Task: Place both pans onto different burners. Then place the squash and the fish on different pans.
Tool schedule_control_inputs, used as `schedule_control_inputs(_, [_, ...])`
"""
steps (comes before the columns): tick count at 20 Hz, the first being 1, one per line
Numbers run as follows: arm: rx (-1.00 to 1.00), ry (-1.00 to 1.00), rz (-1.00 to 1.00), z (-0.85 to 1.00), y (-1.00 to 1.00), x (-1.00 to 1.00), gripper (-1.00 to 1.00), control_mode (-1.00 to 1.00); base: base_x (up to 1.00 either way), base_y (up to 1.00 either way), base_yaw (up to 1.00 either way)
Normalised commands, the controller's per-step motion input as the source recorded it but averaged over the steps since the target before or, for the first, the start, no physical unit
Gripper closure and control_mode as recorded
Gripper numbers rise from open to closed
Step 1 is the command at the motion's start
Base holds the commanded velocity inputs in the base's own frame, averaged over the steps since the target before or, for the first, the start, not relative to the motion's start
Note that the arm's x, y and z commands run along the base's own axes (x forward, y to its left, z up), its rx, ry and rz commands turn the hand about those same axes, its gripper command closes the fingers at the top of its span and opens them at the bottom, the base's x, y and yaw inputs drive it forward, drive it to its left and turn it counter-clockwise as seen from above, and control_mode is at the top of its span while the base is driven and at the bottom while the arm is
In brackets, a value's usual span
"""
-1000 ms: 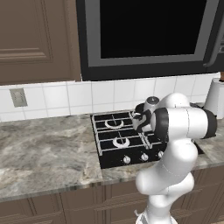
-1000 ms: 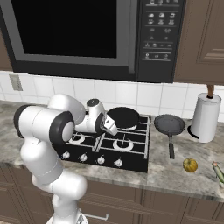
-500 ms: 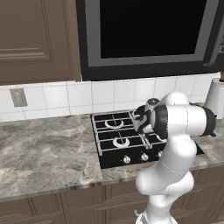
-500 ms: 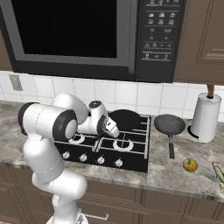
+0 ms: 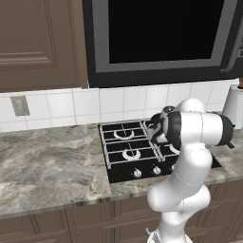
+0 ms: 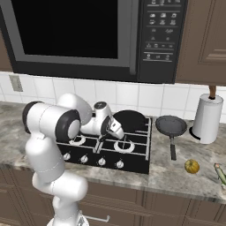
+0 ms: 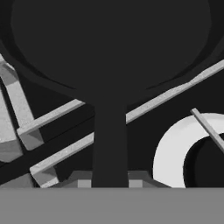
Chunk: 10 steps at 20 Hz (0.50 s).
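**End effector pinching pan handle over the hob**

Left base view: the white arm hides the black four-burner hob's (image 5: pixel 130 149) right side.

Right base view: the end effector (image 6: pixel 120 133) sits at the hob; a round dark frying pan (image 6: pixel 130 120) rests on the rear right burner, a second dark pan (image 6: pixel 171 126) on the marbled surface (image 6: pixel 176 172) beside it.

Hand view: the end effector (image 7: pixel 109 183) is pressed together on the first pan's long black handle (image 7: pixel 109 144).

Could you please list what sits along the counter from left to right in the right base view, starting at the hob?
Hob → grey pan → small orange round thing → paper towel roll → fish.
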Motion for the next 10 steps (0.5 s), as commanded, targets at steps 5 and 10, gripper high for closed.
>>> schedule_control_inputs(5, [0.02,0.00,0.00,0.00,-0.26,0.15,1.00,-1.00,0.00,0.00,0.00])
schedule_control_inputs(10, [0.04,0.00,0.00,0.00,-0.04,0.06,-1.00,-1.00,0.00,0.00,0.00])
